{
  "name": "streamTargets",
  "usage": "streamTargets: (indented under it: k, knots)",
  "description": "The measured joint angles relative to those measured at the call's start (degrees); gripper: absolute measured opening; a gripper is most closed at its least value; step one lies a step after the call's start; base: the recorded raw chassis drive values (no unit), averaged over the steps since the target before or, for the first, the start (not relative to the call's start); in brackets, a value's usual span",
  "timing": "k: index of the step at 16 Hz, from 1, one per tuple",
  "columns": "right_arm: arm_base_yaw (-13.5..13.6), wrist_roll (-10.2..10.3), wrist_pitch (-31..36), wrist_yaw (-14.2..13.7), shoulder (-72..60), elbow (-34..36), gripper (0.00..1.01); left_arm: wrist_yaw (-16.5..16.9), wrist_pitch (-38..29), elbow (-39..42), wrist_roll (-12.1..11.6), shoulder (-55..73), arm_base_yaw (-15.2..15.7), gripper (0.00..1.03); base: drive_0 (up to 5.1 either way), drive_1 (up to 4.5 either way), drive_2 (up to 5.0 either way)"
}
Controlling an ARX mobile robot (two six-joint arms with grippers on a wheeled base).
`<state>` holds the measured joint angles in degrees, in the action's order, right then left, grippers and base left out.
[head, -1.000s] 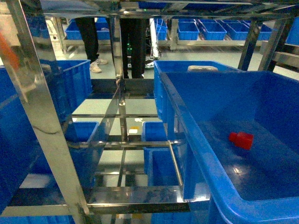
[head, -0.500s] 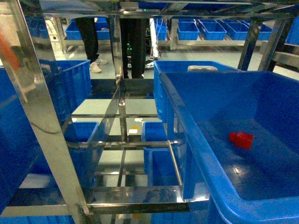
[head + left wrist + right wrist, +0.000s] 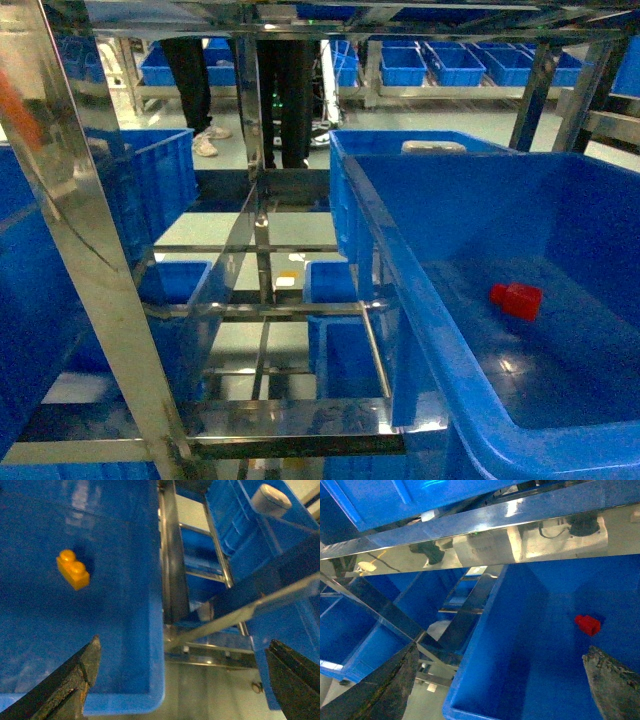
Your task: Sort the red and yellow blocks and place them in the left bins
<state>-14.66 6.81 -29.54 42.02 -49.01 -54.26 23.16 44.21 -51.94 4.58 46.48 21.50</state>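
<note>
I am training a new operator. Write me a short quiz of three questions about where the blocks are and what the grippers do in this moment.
1. True or false: the red block lies on the floor of a blue crate on the right of the head view.
2. Multiple choice: in the left wrist view, the yellow block is
A. held between the fingers
B. lying on a crate floor, untouched
C. on the metal rack
3. Fill in: the left gripper and the right gripper are both ____ and hold nothing.

Key: 1 true; 2 B; 3 open.
</note>
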Motion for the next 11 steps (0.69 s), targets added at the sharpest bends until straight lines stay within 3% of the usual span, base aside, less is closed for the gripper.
streamTargets:
  k: [2,3,5,6,7,8,9,11]
  knots:
    - [0.0,0.0,0.0,0.0,0.0,0.0,0.98,0.6,-3.4,0.5,3.2,-3.5,-4.6,0.98,0.0,0.0,0.0]
    - [0.0,0.0,0.0,0.0,0.0,0.0,0.98,-3.6,-6.3,0.5,4.5,-4.0,-8.0,0.98,0.0,0.0,0.0]
    - [0.0,0.0,0.4,-0.2,0.0,0.0,0.98,-6.0,-6.6,0.4,5.6,-4.1,-9.4,0.98,0.0,0.0,0.0]
    - [4.0,-2.5,16.4,-13.2,3.8,6.2,0.88,-10.0,-20.8,5.7,3.7,-6.5,-10.5,0.91,0.0,0.0,0.0]
    - [6.6,-4.2,24.5,-22.7,9.1,13.3,0.77,-13.4,-30.8,12.9,0.8,-11.6,-11.7,0.8,0.0,0.0,0.0]
    - [8.0,-5.4,31.9,-30.4,13.0,20.1,0.64,-14.6,-39.8,20.7,-1.6,-16.2,-13.4,0.67,0.0,0.0,0.0]
    - [8.2,-5.7,36.2,-35.3,14.9,24.6,0.51,-15.8,-46.1,24.9,-2.7,-18.9,-14.5,0.55,0.0,0.0,0.0]
    - [8.5,-5.9,37.1,-36.3,16.0,27.6,0.42,-16.5,-48.0,27.1,-3.2,-19.8,-15.0,0.46,0.0,0.0,0.0]
